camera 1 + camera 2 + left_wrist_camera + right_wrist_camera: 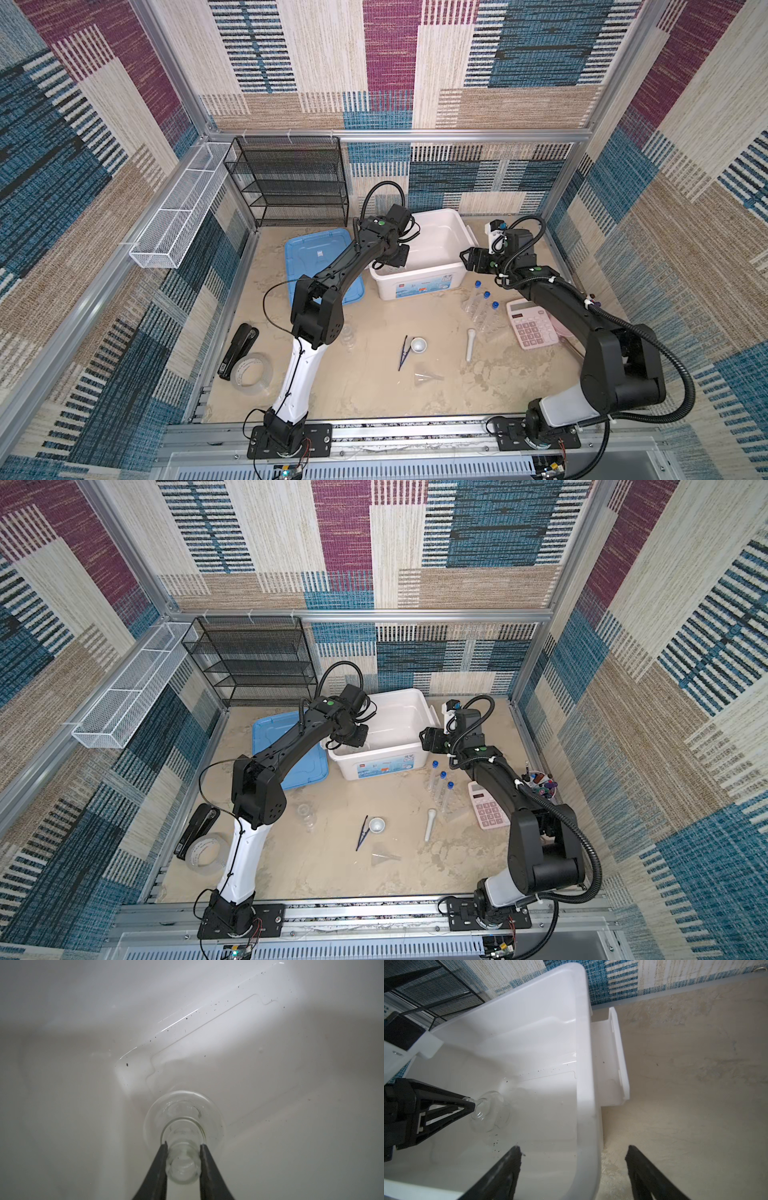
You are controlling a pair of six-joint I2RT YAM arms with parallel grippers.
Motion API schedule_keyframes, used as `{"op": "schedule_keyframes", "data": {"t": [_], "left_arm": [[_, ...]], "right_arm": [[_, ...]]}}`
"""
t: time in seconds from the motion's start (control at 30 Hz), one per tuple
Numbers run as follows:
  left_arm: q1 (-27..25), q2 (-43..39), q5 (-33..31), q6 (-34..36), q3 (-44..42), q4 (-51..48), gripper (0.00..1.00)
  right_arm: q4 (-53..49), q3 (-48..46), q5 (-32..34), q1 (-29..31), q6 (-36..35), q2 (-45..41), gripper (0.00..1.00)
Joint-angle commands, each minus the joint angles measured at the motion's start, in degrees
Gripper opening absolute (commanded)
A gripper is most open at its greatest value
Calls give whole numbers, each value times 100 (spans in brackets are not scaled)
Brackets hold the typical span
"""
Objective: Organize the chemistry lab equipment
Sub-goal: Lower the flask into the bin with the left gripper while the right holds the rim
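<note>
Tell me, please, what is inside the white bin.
The white bin holds a clear glass flask, gripped at its neck by the left gripper, and dark specks on its floor. In both top views the left arm largely covers that corner.

Tub (386,286) far centre on table (374,399). Flask (184,1118) inside it, near-left part, neck gripped by my left gripper (183,1144). My right gripper (573,1151) spread over tub's right wall, one finger each side. Lid (320,257) flat, left of tub; mesh shelf (291,183) behind lid. Test tubes (484,305) near-right of tub, calculator (532,324) just right of them. Mid-table, left to right: beaker (348,334), tweezers (403,353), mortar (418,344), pestle (470,344). Funnel (426,377) nearer than mortar. Stapler (239,351), tape roll (252,374) near-left.
</note>
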Motion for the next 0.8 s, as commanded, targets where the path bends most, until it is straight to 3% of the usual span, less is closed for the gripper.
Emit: {"op": "schedule_keyframes", "data": {"t": [0.0, 0.77], "left_arm": [[6, 33, 61, 2, 57, 25, 16], [6, 221, 57, 26, -64, -95, 15]], "right_arm": [[178, -9, 33, -3, 41, -26, 82], [218, -77, 15, -2, 76, -18, 82]]}}
